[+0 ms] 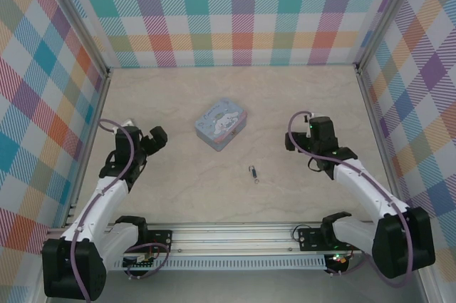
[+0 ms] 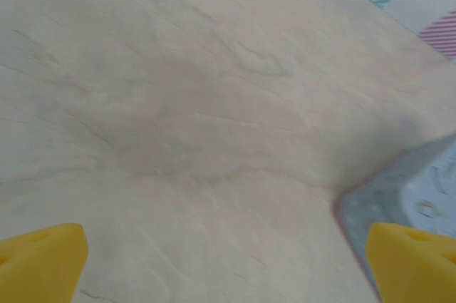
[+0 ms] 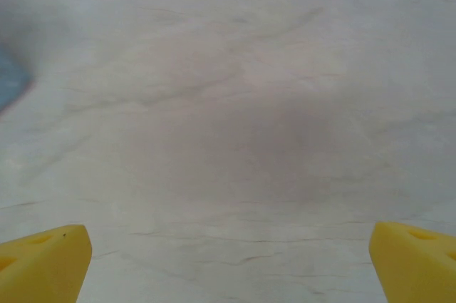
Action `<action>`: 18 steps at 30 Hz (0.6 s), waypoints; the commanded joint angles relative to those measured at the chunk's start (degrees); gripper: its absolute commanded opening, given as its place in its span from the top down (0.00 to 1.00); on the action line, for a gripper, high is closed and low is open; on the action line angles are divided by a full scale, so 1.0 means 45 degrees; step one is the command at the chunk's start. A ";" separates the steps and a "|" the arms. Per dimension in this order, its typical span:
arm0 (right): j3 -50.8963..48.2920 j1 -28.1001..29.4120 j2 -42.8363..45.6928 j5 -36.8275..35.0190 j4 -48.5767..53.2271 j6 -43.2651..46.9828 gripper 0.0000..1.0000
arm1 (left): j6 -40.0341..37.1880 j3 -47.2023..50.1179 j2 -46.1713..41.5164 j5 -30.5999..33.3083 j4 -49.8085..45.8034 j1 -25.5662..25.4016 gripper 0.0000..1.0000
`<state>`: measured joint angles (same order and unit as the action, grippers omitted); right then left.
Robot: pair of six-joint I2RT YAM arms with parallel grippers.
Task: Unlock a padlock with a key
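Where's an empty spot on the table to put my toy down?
Bare table runs along the back wall behind the blue tin, and between the tiny dark metal piece and the near rail. Tightest between tin and piece.

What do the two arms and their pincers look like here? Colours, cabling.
The left arm and right arm have white link shells with black joints and black wrist housings. A mauve cable loops along each. The left pincer and right pincer end in blunt yellow fingertips.
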<state>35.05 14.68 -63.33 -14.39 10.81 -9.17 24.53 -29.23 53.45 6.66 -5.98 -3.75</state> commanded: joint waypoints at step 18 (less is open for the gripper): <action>-0.2917 -0.1714 -0.4610 0.1288 -1.3167 0.2940 0.00 | -0.5413 0.1651 0.4737 0.0262 0.8680 0.0293 0.00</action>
<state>23.38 8.10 -81.38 -11.25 -36.86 2.09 3.51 -22.11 73.71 11.53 24.45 -3.22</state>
